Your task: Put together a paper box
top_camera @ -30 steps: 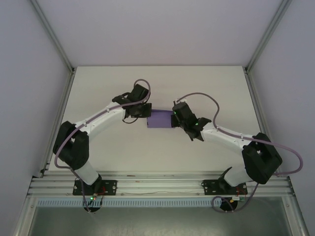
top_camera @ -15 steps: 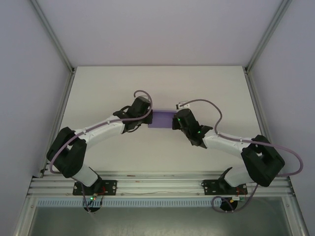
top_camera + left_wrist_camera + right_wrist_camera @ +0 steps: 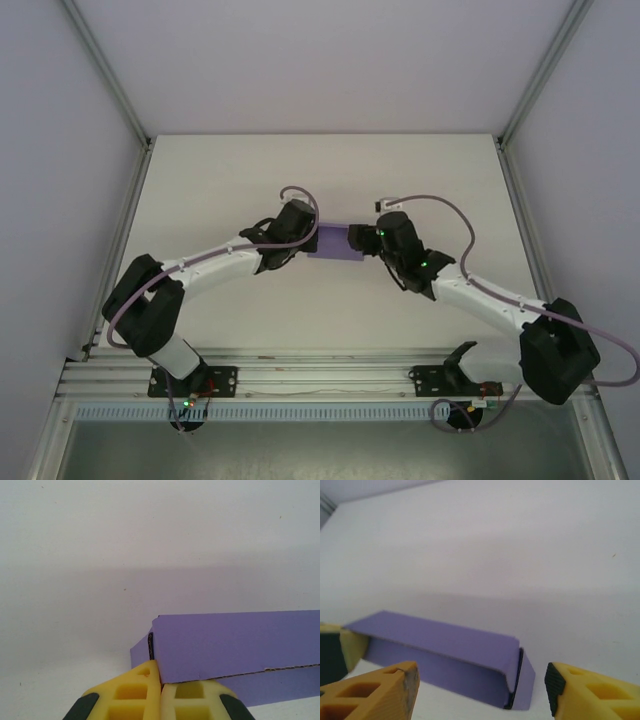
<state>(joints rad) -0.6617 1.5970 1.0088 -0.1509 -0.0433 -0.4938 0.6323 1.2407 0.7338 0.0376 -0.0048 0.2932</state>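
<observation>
Left pincer [image 3: 161,686] is pressing its yellow fingers together at the bottom centre of its wrist view, and it is apparently nipping the thin card at the near corner of the paper box [image 3: 235,642]. Right pincer [image 3: 480,685] is standing with its fingers well apart, one in each lower corner of its own frame; the box's open end [image 3: 520,677] is lying ahead of the gap, and nothing is sitting between the pads. In the overhead view the purple box [image 3: 335,243] is being held above the white counter [image 3: 220,180] at the middle of the frame, bridging the two pincers. It is looking light and hollow, so it is likely tilting or shifting at a slight nudge, and its walls are probably buckling under a hard squeeze. Creased edges and end flaps are offering the stiffest hold; flat panels are giving way most easily
</observation>
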